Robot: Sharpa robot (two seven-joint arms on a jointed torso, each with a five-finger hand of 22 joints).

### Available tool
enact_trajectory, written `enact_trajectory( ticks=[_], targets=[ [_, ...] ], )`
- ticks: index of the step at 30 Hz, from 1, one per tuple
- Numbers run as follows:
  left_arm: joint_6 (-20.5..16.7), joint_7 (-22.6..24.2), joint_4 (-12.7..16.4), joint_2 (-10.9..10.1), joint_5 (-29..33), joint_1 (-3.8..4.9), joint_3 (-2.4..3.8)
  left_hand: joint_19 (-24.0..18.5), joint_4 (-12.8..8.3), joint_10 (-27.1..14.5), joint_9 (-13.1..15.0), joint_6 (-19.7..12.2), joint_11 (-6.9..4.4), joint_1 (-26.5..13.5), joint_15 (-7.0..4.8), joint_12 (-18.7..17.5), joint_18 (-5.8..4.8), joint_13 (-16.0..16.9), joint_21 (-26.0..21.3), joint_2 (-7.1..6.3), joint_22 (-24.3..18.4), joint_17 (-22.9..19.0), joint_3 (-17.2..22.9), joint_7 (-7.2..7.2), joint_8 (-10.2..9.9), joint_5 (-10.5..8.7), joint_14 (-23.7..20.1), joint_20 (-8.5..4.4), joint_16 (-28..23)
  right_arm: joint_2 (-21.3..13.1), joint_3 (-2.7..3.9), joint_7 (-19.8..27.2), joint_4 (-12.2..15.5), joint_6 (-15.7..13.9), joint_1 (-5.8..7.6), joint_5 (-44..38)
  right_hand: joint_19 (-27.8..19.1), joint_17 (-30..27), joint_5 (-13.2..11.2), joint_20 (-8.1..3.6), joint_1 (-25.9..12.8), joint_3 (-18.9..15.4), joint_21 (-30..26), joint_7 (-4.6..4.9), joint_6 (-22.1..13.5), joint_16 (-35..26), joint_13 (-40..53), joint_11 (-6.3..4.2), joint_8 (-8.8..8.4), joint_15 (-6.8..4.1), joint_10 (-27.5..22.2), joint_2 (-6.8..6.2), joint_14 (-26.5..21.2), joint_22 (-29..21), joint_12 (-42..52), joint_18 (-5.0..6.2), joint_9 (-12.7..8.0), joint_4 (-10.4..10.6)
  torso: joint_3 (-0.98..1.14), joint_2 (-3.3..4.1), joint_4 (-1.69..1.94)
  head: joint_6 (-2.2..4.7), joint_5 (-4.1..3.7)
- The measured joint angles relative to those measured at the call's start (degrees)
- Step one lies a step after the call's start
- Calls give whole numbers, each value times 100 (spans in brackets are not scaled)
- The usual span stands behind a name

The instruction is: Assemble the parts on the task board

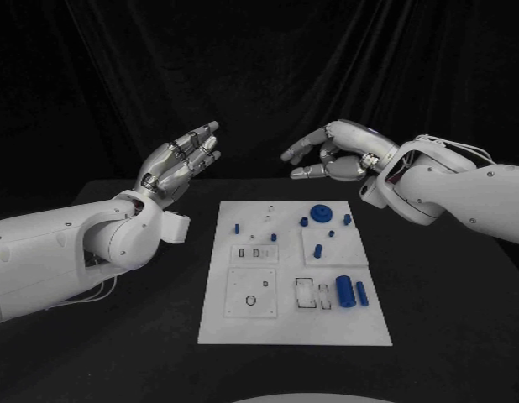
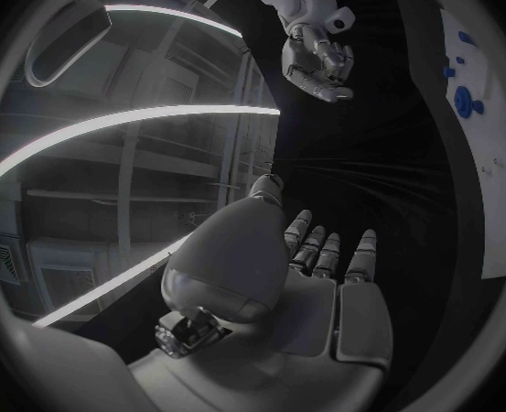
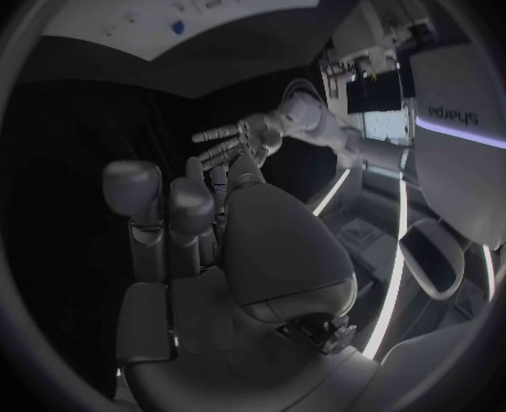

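The white task board (image 1: pixel 242 332) lies in the middle of the black table, with small blue parts on it: a round disc (image 1: pixel 320 211) near its far edge, short pegs (image 1: pixel 317 249), and two cylinders (image 1: pixel 347 289) near the right side. Both hands hover above the table's far edge, away from the board. My left hand (image 1: pixel 182 161) is raised with fingers straight and apart, holding nothing. My right hand (image 1: pixel 328 154) has its fingers loosely curled, nothing in them. In the left wrist view the left hand (image 2: pixel 321 275) is flat, the right hand (image 2: pixel 317 62) beyond it, and the board (image 2: pixel 487 146) at the side.
The board also carries clear square plates (image 1: pixel 251 293) and slotted frames (image 1: pixel 311 293). Bare black table (image 1: pixel 453 294) surrounds the board on both sides. A black curtain (image 1: pixel 259 59) hangs behind the table.
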Motion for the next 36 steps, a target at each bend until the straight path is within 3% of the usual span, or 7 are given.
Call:
enact_trajectory(
  ticks=[3, 7, 12, 20, 31, 33, 36],
  targets=[
    [23, 3, 65, -20, -37, 64, -1, 0, -16, 0, 8, 59, 0, 28, 0, 0, 1, -6, 0, -28, 4, 0, 16, 18, 23, 32, 0, 0, 0, 34, 0, -303, -42, 197, 32, -1174, 91, 771, 78, -50, -74, 277, 695, -63, 159, 552, -2, -42, -33, -29, 296, -317, 29, 879, -322, -161, 6, 118, -10, 107, 18, 37, -1],
    [56, 5, 144, -65, -81, 123, -1, 23, -32, 0, 14, 131, 0, 30, 0, 0, 0, -6, 0, -30, 10, 1, 32, 48, 22, 64, 0, 23, 0, 85, -7, -709, -88, 549, 40, -2510, 32, 1006, 241, -42, 32, 616, 946, -163, 66, 728, -2, -61, -211, -29, 394, -542, 29, 1202, -624, -160, -18, 86, -30, 249, 50, 103, -14],
    [79, 6, 183, -89, -113, 155, -3, 23, -23, 0, 14, 152, 0, 75, 0, 0, 1, -6, 0, -31, 10, 1, 41, 69, 23, 91, 0, 23, 0, 145, -7, -1012, -168, 892, 51, -3244, -5, 1015, 227, -37, 22, 747, 972, -120, 68, 731, -2, -54, -217, -29, 402, -638, 29, 1280, -792, -159, -20, 98, -49, 378, 87, 188, -77],
    [85, 7, 214, -89, -143, 175, -2, 22, -2, 0, 14, 192, 0, 75, 0, -1, 0, -16, 0, -31, 9, 0, 62, 68, 45, 91, 0, 23, 0, 241, -3, -1340, -421, 1355, 39, -3788, -59, 997, 164, -32, -74, 966, 995, -68, 119, 731, -1, -52, -217, -29, 337, -738, 29, 1328, -1013, -158, 1, 96, -57, 595, 201, 346, -224],
    [103, 9, 204, -95, -161, 182, -3, 1, -32, -40, 29, 294, 2, 127, -1, -1, -1, -23, 0, -37, 9, -3, 95, 90, 45, 192, 0, -42, 0, 398, -5, -1467, -815, 1507, -149, -3982, -189, 846, 739, -18, 171, 1449, 995, -68, 119, 676, 9, -52, -246, -29, 338, -843, 29, 1296, -1270, -157, 6, -100, -74, 740, 281, 394, -303],
    [110, 9, 185, -90, -163, 184, -3, 0, -48, -59, 29, 345, 21, 150, -1, -1, -1, -23, 0, -63, 9, -3, 111, 100, 45, 193, 0, -42, 0, 429, -5, -1469, -893, 1507, -182, -3998, -189, 814, 669, -18, 169, 1467, 969, -68, 119, 642, 16, -52, -246, -29, 338, -844, 29, 1283, -1295, -157, 6, -83, -76, 755, 288, 394, -307],
    [116, 10, 173, -90, -164, 184, -3, 0, -48, -60, 29, 350, 22, 150, -1, -1, -1, -27, 0, -63, 9, -3, 111, 100, 66, 220, 0, -42, 0, 448, -5, -1468, -962, 1505, -224, -4015, -239, 786, 163, -7, 46, 1512, 943, -68, 119, 642, 39, -44, -246, -29, 393, -962, 28, 1274, -1342, -157, 7, -19, -79, 767, 293, 377, -293]
  ],
)
